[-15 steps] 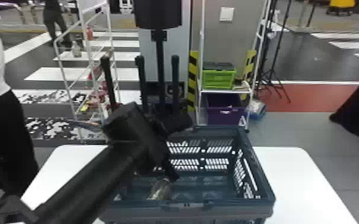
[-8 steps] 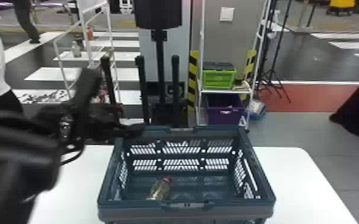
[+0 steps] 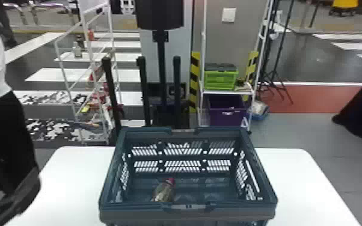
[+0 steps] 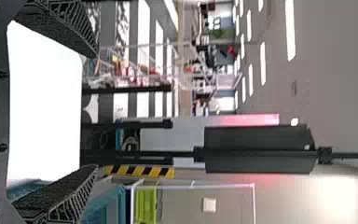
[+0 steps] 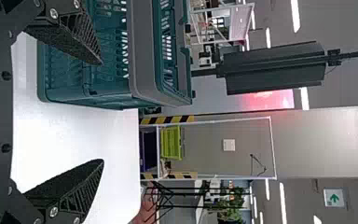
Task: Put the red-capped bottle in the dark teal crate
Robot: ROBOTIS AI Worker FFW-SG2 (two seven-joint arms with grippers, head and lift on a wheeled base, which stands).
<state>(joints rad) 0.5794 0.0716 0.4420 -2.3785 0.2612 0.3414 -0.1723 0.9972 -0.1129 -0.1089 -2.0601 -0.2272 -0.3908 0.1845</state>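
Red tops the bottle (image 3: pixel 163 192) inside the crate (image 3: pixel 225 214), its other end hidden by the near wall. The left gripper (image 3: pixel 16 195) is cut off and hard to make out in the head view; its jaws are wide. The right gripper (image 5: pixel 102 112) has wide jaws too

In the head view, the crate (image 3: pixel 234 211) sits on the bench (image 3: pixel 78 183) at the lower middle of the frame. Inside it, left of its middle and near the front wall, is the bottle (image 3: pixel 164 193), cap end pointing rearward. Behind the bench, a rack (image 3: pixel 92 5) stands upper left; right of upper centre, a shelf unit (image 3: pixel 228 93) holds a box (image 3: pixel 221 80) above a bin (image 3: pixel 227 117).
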